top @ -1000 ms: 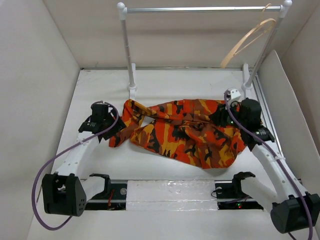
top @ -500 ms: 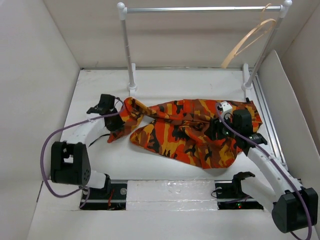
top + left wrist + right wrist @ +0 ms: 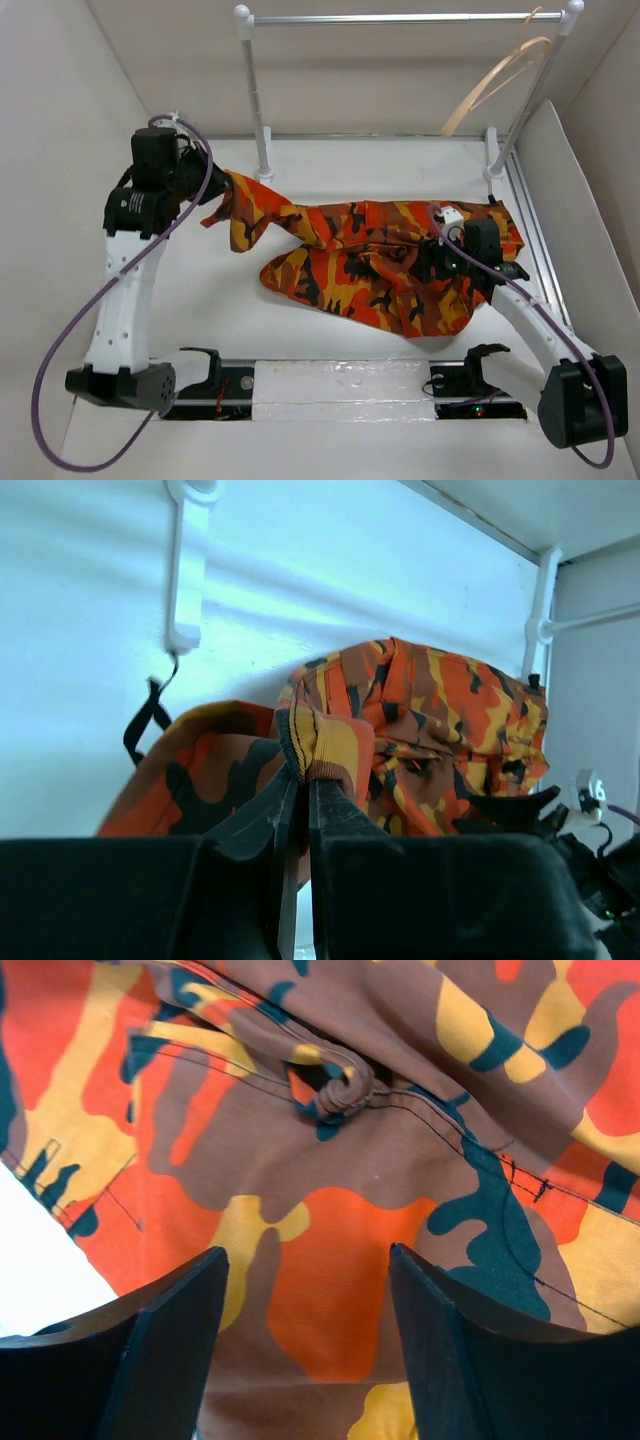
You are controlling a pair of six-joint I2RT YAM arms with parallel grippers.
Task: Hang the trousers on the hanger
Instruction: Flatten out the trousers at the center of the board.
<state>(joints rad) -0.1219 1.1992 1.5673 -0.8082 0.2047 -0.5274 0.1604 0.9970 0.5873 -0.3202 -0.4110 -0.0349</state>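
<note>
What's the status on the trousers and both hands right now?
Left hand shut on trousers leg end, held above table. Right hand open, low over trousers. Hanger bare on rail, far right. No obstruction seen.

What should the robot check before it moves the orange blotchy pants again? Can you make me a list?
1. Left gripper holds the trousers: ok, shut on a leg end.
2. Right gripper ready to grab: ok, open above the cloth, holding nothing.
3. Hanger in place: ok, hanging on the rail, far right.
4. Trousers on hanger: not ok, mostly lying on the table.
5. Left grip strong enough: cannot tell.
</note>
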